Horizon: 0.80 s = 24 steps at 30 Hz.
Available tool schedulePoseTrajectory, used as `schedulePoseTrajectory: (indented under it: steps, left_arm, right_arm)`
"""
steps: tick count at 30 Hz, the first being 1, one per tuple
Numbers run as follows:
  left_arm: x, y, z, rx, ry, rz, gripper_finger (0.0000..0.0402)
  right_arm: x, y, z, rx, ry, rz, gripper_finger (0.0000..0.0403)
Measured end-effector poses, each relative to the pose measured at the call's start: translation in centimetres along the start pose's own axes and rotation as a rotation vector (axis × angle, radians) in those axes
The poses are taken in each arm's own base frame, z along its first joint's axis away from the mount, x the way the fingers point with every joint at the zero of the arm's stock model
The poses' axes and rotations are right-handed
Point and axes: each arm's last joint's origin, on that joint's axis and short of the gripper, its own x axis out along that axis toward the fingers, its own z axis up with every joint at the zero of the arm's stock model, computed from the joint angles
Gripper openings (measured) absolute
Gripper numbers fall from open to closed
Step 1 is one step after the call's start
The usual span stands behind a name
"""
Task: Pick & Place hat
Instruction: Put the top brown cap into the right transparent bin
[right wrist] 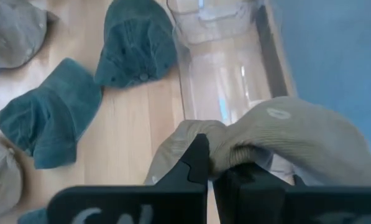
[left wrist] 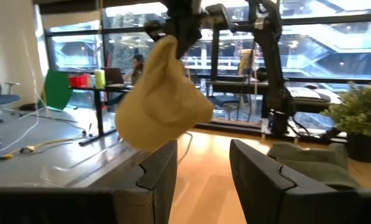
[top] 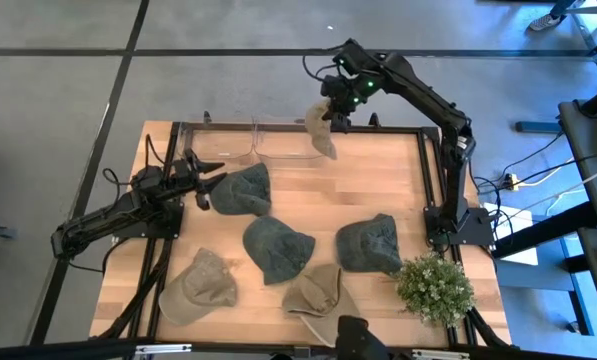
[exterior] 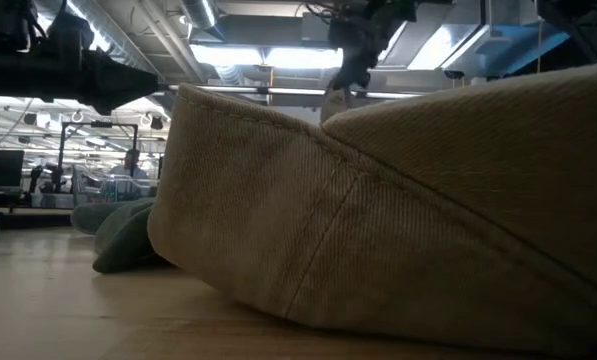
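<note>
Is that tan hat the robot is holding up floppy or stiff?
Probably floppy: the tan hat droops in a limp bunch from the right gripper. It likely squashes easily, since the fingers pinch a fold of cloth. It seems light, hanging from one pinch above the clear bin.

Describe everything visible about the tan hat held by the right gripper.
The tan hat is soft, ribbed, corduroy-like fabric, bunched and hanging limp. The right gripper pinches its upper edge with fingers closed, so it dangles clear of the table, above the clear plastic bin at the table's far edge. Nothing else touches it.
</note>
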Motion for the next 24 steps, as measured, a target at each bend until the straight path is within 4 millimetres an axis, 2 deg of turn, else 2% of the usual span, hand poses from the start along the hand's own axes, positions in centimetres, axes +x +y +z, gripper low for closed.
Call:
schedulePoseTrajectory:
  steps: [5, 11, 18, 24]
  left_arm:
    - [0.0, -0.1, -0.1, -0.017, 0.008, -0.04, 0.0159]
    - [0.3, -0.5, 0.7, -0.071, -0.058, -0.14, 0.0198]
    - [0.7, -1.4, 2.2, -0.068, -0.203, -0.245, 0.0238]
    - [2.1, -2.0, 1.5, -0.084, -0.128, -0.218, 0.0265]
  right_arm:
    - [-2.7, 1.7, 1.5, -0.052, -0.047, -0.069, 0.0007]
    - [-3.5, 5.2, 1.8, -0.106, -0.025, -0.027, 0.0007]
    - [-2.0, 9.7, 1.7, -0.17, 0.093, 0.087, 0.0007]
    - [-0.8, 14.0, 2.3, -0.332, 0.101, 0.163, 0.0007]
